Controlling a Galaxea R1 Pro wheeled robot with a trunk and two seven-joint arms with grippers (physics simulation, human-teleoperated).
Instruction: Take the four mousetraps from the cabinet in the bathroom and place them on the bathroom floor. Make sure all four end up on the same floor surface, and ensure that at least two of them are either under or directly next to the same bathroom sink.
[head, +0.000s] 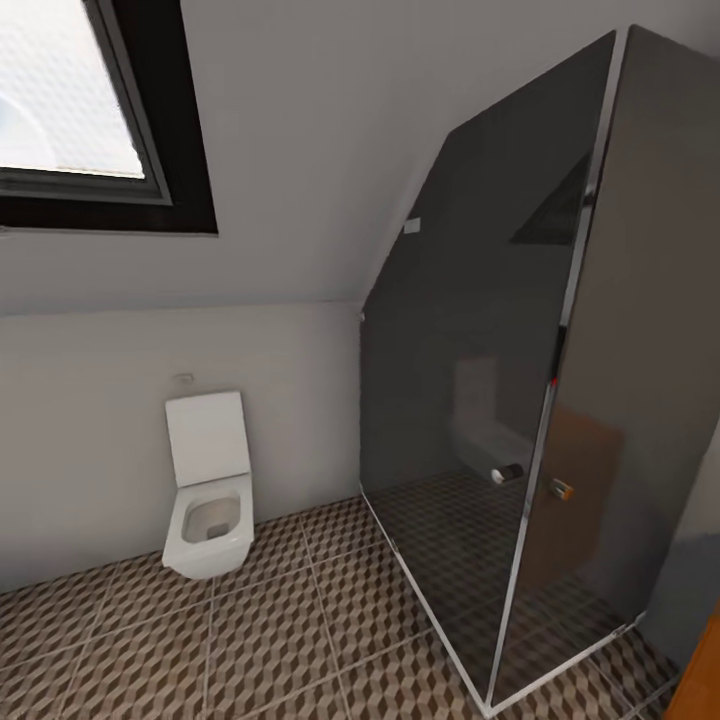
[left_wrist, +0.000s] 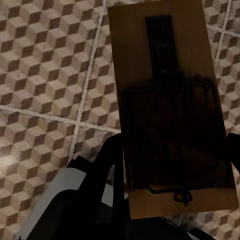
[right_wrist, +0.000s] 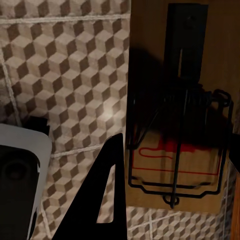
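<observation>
Carrying 2 mousetraps over the bathroom floor (head: 300, 620): left gripper (left_wrist: 172, 165) clamped on one mousetrap (left_wrist: 170, 100), right gripper (right_wrist: 172, 165) clamped on the other mousetrap (right_wrist: 180, 125). Best to turn toward the sink, then lower each flat, keeping the thin boards level. Tan wood with dark wire springs, cube-patterned tiles with pale grout, glossy white toilet (head: 210, 500), smoked-glass shower (head: 520, 400).
</observation>
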